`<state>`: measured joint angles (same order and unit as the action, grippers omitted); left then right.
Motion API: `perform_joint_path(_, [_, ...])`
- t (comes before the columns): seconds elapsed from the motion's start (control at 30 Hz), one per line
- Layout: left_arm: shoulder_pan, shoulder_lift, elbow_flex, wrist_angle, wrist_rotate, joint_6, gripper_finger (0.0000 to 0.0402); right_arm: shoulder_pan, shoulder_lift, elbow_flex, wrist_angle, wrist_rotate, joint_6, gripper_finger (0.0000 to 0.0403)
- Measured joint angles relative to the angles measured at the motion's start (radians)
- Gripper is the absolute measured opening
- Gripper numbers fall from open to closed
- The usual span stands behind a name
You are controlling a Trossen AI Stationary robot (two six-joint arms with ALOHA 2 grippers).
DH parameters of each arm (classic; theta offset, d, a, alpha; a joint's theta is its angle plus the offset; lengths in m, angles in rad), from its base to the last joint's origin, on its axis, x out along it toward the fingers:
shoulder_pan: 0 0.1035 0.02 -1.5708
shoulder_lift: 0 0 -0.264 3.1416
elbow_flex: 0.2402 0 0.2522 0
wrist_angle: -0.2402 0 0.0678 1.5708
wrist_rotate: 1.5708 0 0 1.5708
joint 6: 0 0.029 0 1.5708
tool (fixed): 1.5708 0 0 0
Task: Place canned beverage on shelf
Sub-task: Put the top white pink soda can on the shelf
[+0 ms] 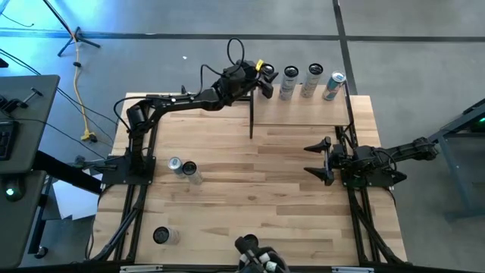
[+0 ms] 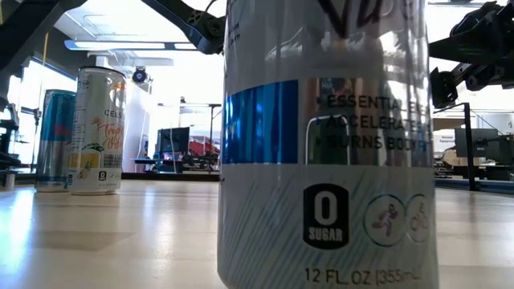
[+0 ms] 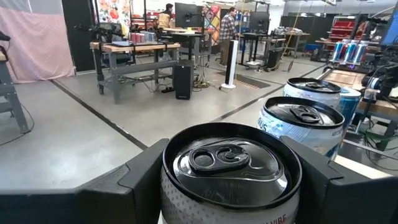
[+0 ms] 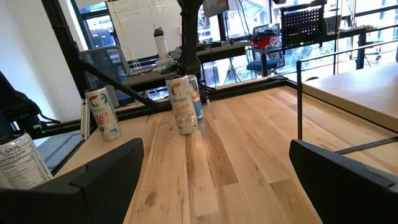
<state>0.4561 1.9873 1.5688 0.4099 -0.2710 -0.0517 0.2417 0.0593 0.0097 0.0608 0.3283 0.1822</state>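
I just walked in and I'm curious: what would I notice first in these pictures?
First, the left gripper at the shelf along the table's far edge, its jaws around a black-topped can. Three more cans stand in a row beside it on the shelf. The right gripper waits open over the table's right side.

Left dark two-finger gripper (image 1: 265,78) closed around a canned beverage (image 1: 266,73) at the small light-wood shelf (image 1: 301,111), three cans (image 1: 311,81) beside, right gripper (image 1: 317,160) open over wooden tabletop (image 1: 250,189).
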Motion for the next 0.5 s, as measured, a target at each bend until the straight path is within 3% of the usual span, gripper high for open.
perform_joint_path(0.3, [0.000, 0.000, 0.000, -0.006, 0.008, -0.017, 0.0232, 0.000, 0.000, 0.000, 0.000, -0.005, 0.000, 0.0389])
perform_joint_path(0.5, [0.000, 0.002, 0.000, -0.018, 0.008, -0.025, 0.0258, 0.000, 0.000, 0.000, 0.000, -0.004, 0.000, 0.0389])
